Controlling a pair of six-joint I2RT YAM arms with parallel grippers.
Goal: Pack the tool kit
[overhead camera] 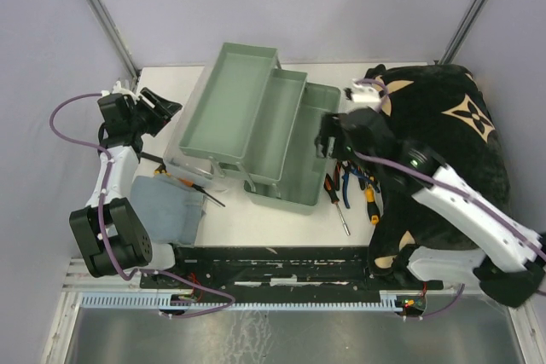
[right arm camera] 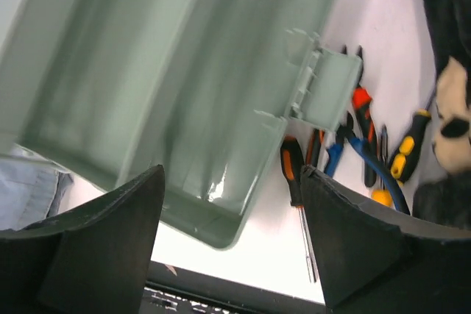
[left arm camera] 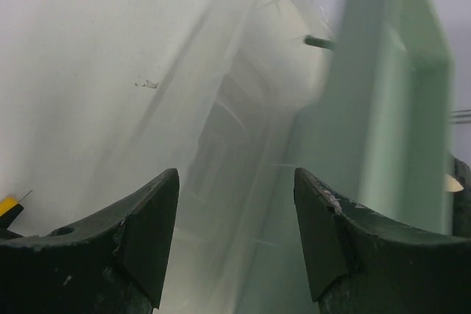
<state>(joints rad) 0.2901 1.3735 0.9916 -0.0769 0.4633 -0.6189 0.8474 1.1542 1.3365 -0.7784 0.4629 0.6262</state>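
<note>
Packing looks barely begun. At the upper left, the left gripper (overhead camera: 166, 108) hangs beside the toolbox (overhead camera: 256, 125), fingers spread, holding nothing. The box sits mid-frame, trays fanned out and bare — the screwdrivers (overhead camera: 334, 193) and pliers (overhead camera: 360, 181) lie on the table (overhead camera: 256, 215) just right of it. Over that edge the right gripper (overhead camera: 328, 138) hovers — fingers apart, empty.

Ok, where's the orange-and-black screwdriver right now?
In the top view, the orange-and-black screwdriver lies on the table on the right side, just off the toolbox and next to the blue-handled pliers.
</note>
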